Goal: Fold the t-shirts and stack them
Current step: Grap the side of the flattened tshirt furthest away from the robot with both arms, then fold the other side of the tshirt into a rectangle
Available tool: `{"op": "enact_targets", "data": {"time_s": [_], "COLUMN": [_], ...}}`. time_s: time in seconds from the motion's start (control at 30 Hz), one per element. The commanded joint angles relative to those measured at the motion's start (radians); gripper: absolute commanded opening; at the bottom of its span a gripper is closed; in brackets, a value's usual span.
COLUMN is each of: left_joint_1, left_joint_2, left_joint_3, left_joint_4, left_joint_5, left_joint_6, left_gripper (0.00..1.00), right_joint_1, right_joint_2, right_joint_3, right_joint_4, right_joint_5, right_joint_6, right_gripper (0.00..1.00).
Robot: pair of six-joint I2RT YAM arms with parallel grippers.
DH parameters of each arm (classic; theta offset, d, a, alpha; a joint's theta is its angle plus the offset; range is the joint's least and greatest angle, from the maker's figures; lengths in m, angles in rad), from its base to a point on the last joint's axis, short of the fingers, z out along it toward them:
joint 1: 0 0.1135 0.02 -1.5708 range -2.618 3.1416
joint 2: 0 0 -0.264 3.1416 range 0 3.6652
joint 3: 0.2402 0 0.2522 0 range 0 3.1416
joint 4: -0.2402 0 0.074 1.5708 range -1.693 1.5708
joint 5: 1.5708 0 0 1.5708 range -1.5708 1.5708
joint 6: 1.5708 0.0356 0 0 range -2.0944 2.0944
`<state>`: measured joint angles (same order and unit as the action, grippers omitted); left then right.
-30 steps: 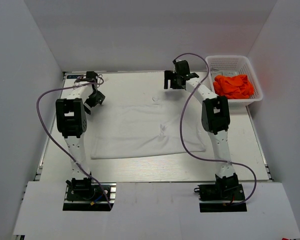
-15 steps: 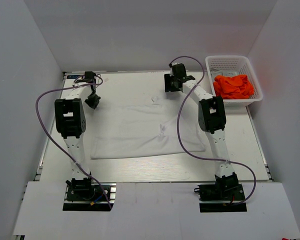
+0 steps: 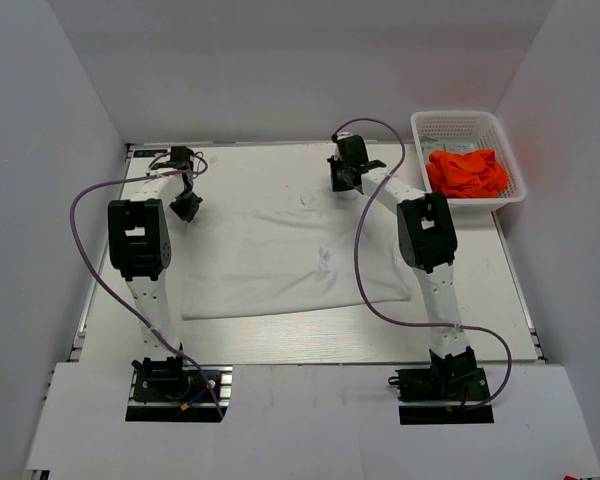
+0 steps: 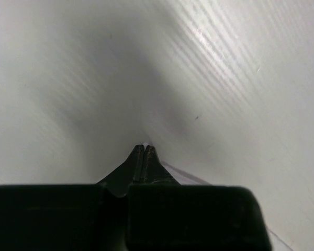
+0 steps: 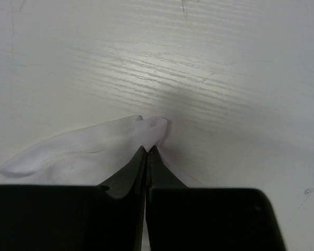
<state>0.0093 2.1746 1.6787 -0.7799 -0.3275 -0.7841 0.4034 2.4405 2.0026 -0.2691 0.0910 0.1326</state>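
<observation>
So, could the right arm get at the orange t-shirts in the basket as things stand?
Probably not yet: the right hand is shut on the white t-shirt, at its far edge. Otherwise nothing blocks the open-topped basket beside it.

White t-shirt — thin matt cloth; table pale wood-grain w/ sheen; basket plastic lattice.

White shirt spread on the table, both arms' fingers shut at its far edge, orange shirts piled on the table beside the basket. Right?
No: the orange shirts lie inside the basket, not beside it, as the top external view shows. The white shirt is spread out, and the left gripper and right gripper are shut at its far edge.
</observation>
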Motion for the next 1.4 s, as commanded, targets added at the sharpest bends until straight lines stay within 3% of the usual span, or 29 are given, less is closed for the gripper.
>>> {"op": "enact_targets", "data": {"time_s": [0.0,0.1,0.13,0.4,0.8,1.03,1.07,1.13,1.17,1.23,1.27,1.3,1.33,1.37], "left_joint_1": [-0.022,-0.022,-0.022,-0.031,-0.031,-0.031,-0.031,-0.031,-0.031,-0.031,-0.031,-0.031,-0.031,-0.031], "left_joint_2": [-0.12,-0.208,-0.232,-0.472,-0.763,-0.811,-0.811,-0.811,-0.811,-0.832,-0.849,-0.884,-0.901,-0.918], "left_joint_3": [-0.049,-0.137,-0.164,-0.411,-0.634,-0.757,-0.772,-0.783,-0.792,-0.792,-0.804,-0.804,-0.804,-0.804], "left_joint_4": [0.001,0.045,0.06,0.214,0.24,0.167,0.137,0.026,-0.016,-0.108,-0.172,-0.192,-0.205,-0.214], "left_joint_5": [-0.041,-0.031,-0.021,0.044,0.024,-0.004,-0.018,-0.05,-0.059,-0.088,-0.088,-0.099,-0.099,-0.09], "left_joint_6": [0.014,0.023,0.023,0.083,0.085,-0.004,-0.03,-0.117,-0.148,-0.237,-0.26,-0.277,-0.299,-0.299], "left_gripper": [0.0,0.0,0.0,0.0,0.0,0.0,0.07,0.27,0.55,0.69,0.89,0.97,1.0,1.0], "right_joint_1": [0.008,0.014,0.014,0.025,0.066,0.103,0.104,0.11,0.109,0.111,0.114,0.112,0.11,0.109], "right_joint_2": [-0.159,-0.308,-0.401,-0.8,-1.155,-1.274,-1.279,-1.305,-1.319,-1.395,-1.422,-1.474,-1.524,-1.546], "right_joint_3": [-0.127,-0.244,-0.362,-0.789,-1.165,-1.401,-1.421,-1.485,-1.498,-1.528,-1.535,-1.545,-1.538,-1.529], "right_joint_4": [0.102,0.197,0.235,0.323,0.32,0.317,0.311,0.271,0.222,0.101,0.05,0.029,-0.026,-0.041], "right_joint_5": [0.035,0.024,0.024,0.03,-0.01,-0.056,-0.065,-0.12,-0.16,-0.195,-0.239,-0.253,-0.26,-0.243], "right_joint_6": [-0.016,-0.014,-0.013,0.001,-0.024,0.08,0.096,0.159,0.176,0.234,0.245,0.255,0.256,0.252], "right_gripper": [0.0,0.0,0.0,0.0,0.0,0.0,0.0,0.09,0.15,0.27,0.36,0.47,0.54,0.67]}}
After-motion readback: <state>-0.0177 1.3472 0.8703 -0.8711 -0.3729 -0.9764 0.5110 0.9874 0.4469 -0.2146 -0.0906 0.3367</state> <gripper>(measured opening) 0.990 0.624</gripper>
